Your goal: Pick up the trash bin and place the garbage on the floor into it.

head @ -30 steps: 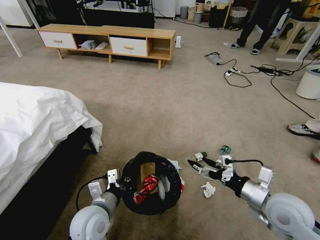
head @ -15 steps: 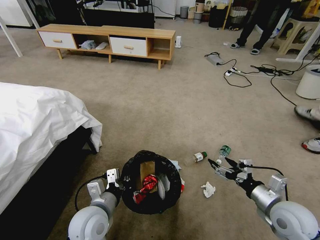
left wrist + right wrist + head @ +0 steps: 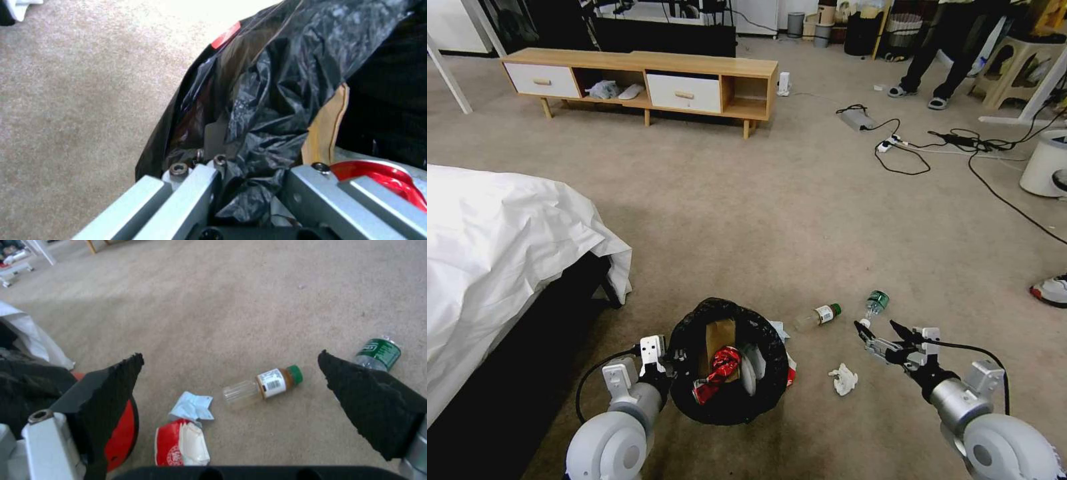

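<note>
Head view has the trash bin (image 3: 728, 363) sitting on the floor (image 3: 774, 220) right in front of me, near the corner of the bed (image 3: 500, 247). My left gripper (image 3: 672, 363) is at the bin's left rim, and from the left wrist cam its jaws are clamped on the crinkly black bag (image 3: 267, 110) at that edge. Inside the bin I can see the brown paper bag (image 3: 720, 337) and the crushed red can (image 3: 718, 373). My right gripper (image 3: 882, 333) hovers over the carpet off to the bin's right, jaws spread wide apart with nothing between them. On the floor just ahead of it are two bottles: the labelled bottle (image 3: 820, 315) lying on its side, closer to the bin, and the second bottle (image 3: 875, 303) near the gripper's tips. A crumpled white tissue (image 3: 844, 379) lies between bin and right arm. Right wrist cam also shows a red-and-white wrapper (image 3: 180, 445) and a bluish tissue (image 3: 192, 406) on the carpet just beside the bin.
</note>
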